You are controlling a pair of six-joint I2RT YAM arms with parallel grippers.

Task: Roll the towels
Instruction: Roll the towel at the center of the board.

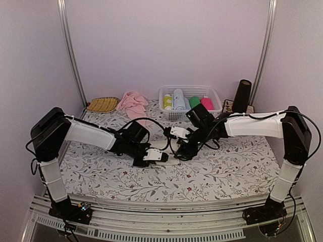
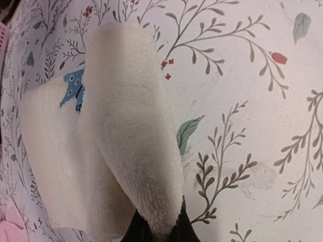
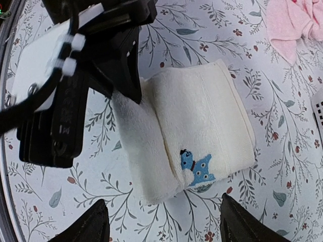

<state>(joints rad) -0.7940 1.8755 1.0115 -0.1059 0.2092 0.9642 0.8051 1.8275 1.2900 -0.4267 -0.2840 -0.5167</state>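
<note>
Top view, I see the crumpled pale pink cloth towel [image 1: 132,103] at the back of my floral worktop [image 1: 227,166], left wrist has my left jaws clenched on a lifted fold of the cream terry towel [image 2: 126,126] lying mid-worktop, and right wrist shows my right jaws released wide, not touching it.

my floral table [image 1: 227,166] holds a cream towel [image 3: 202,126] at its middle. along the back lie a pink towel [image 1: 132,103], a mat [image 1: 102,104] and a basket [image 1: 174,115].

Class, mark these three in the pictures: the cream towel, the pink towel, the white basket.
cream towel [image 3: 202,126], right wrist view, flat top layer above the blue print.
pink towel [image 1: 132,103], top external view, middle of the crumpled heap.
white basket [image 1: 176,116], top external view, front wall.
</note>
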